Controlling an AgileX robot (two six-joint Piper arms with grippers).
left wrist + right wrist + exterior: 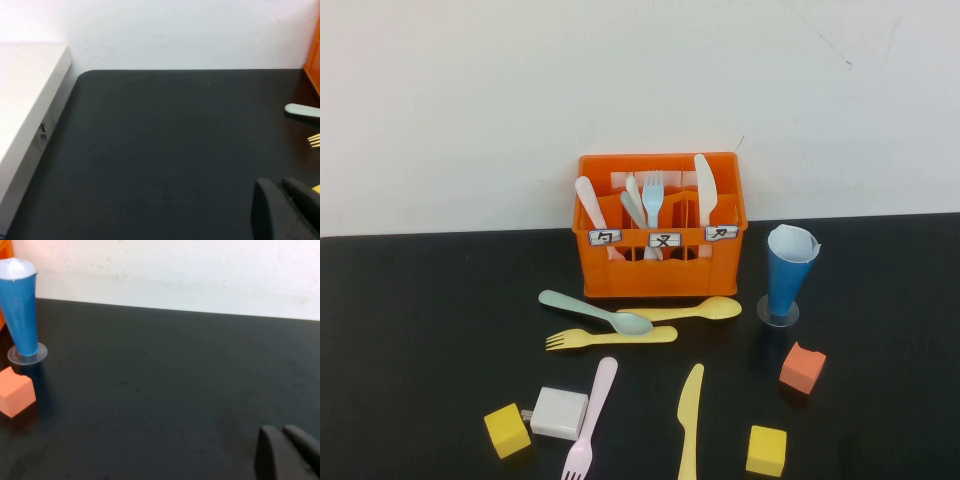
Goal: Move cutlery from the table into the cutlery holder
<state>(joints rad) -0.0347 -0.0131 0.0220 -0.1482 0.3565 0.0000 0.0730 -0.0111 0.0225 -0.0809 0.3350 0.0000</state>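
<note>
The orange cutlery holder [660, 262] stands at the back middle of the black table [420, 330], with several pale pieces upright in its compartments. In front of it lie a pale green spoon [595, 311], a yellow spoon [692, 310] and a yellow fork [610, 338]. Nearer me lie the pale pink fork [591, 419] and the pale yellow knife [690, 421]. Neither gripper shows in the high view. My left gripper [284, 207] hovers shut and empty over bare table left of the cutlery; the green spoon's end [302, 109] shows there. My right gripper [286, 452] is shut and empty over bare table on the right.
A blue cone cup [787, 273] stands right of the holder; it also shows in the right wrist view [20, 310]. An orange cube [803, 367], two yellow cubes [507, 430] [766, 450] and a white charger block [559, 412] lie among the near cutlery.
</note>
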